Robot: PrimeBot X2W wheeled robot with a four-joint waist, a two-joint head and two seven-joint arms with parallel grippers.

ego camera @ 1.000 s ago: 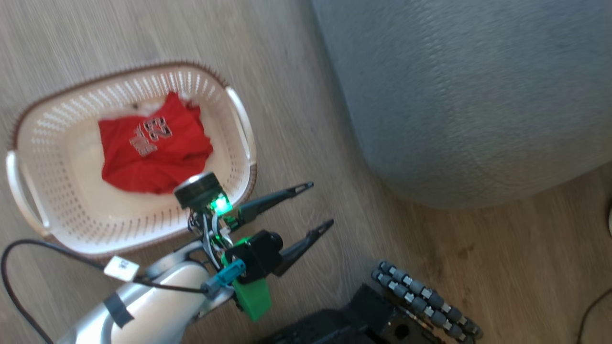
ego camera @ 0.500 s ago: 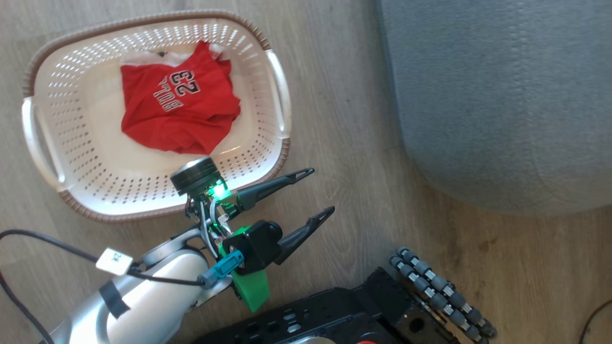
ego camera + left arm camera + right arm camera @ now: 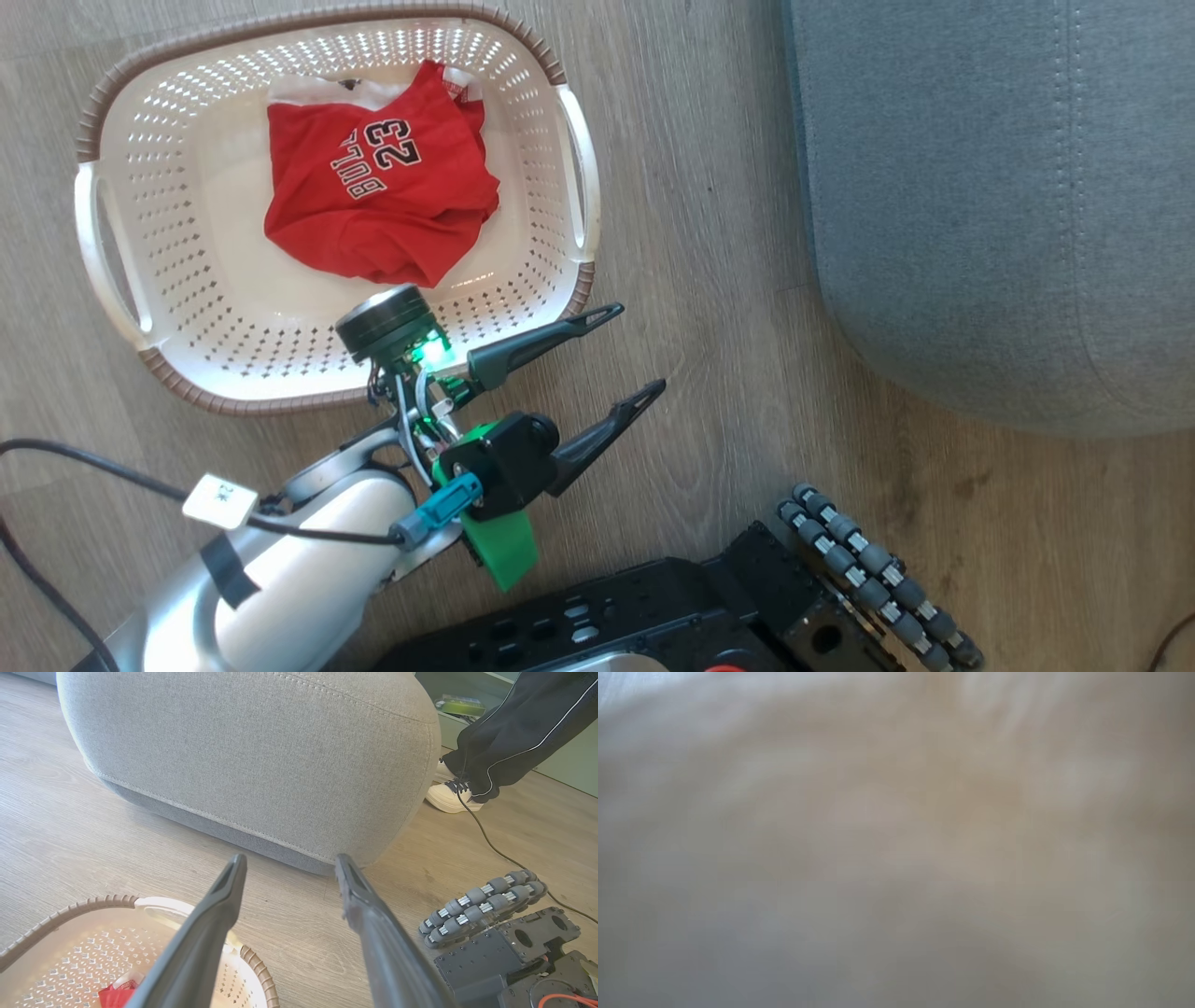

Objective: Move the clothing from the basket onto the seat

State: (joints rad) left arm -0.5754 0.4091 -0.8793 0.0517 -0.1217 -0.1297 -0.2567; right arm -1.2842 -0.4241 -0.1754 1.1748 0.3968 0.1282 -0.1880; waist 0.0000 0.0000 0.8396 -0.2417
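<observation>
1. A cream perforated laundry basket (image 3: 168, 280) with a brown woven-look rim sat on the wood floor at the left; its upper edge was just inside the frame.
2. Inside it lay a crumpled red jersey (image 3: 383, 201) reading "BULL" and "23" in black, the word's end lost in a fold. White fabric (image 3: 308, 89) peeked out from behind it.
3. A white tag (image 3: 219, 501) on the left arm's cable bore print too small to read.
4. The left gripper (image 3: 638, 346) hovered just beside the basket, its two dark fingers spread wide and holding nothing.
5. The grey seat (image 3: 990, 187) with pale stitching stood right of the basket, cut off at top and right.
6. Beyond the seat, the left wrist view showed a person's dark trouser leg (image 3: 514, 728) and pale shoe (image 3: 448, 800).
7. The right wrist view was a pale blur; the right gripper's fingers were pressed together.
</observation>
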